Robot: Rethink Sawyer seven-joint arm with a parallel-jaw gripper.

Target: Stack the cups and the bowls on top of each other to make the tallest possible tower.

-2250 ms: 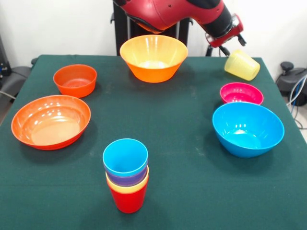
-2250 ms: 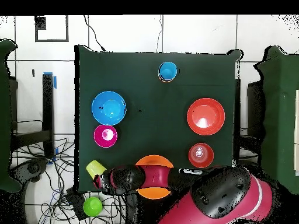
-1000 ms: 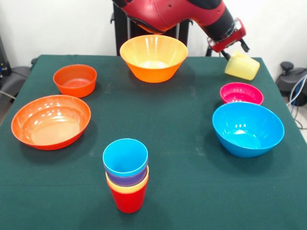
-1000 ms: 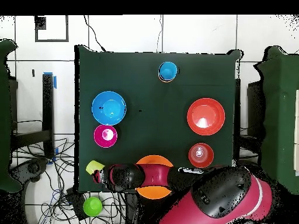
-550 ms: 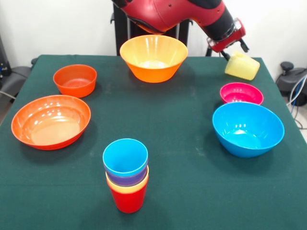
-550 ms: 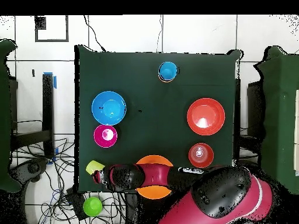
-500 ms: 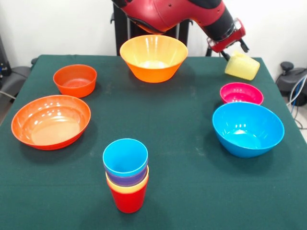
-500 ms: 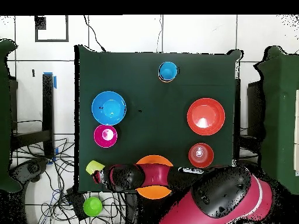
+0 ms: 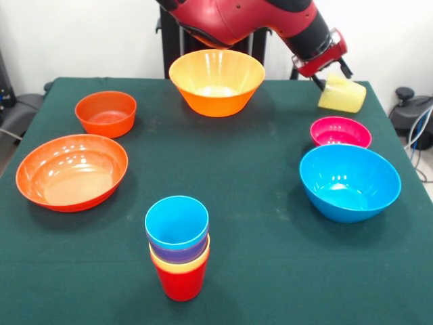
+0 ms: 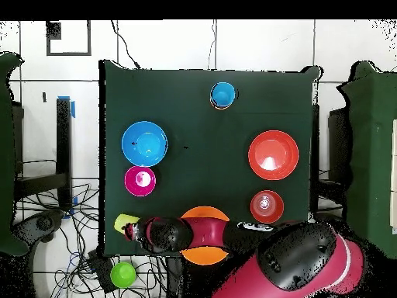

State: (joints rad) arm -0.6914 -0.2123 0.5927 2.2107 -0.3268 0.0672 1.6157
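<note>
Reaching at the pale yellow cup (image 9: pixel 342 93): fingers (image 9: pixel 318 80) against it, grip unclear. Four-cup tower (image 9: pixel 178 247) stands well away; five bowls unstacked on the bench (image 9: pixel 257 169).

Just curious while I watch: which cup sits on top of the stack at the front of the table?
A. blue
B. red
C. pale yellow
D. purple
A: the blue cup is the top one of the stack, nested in the purple cup, with the red cup at the bottom.
</note>
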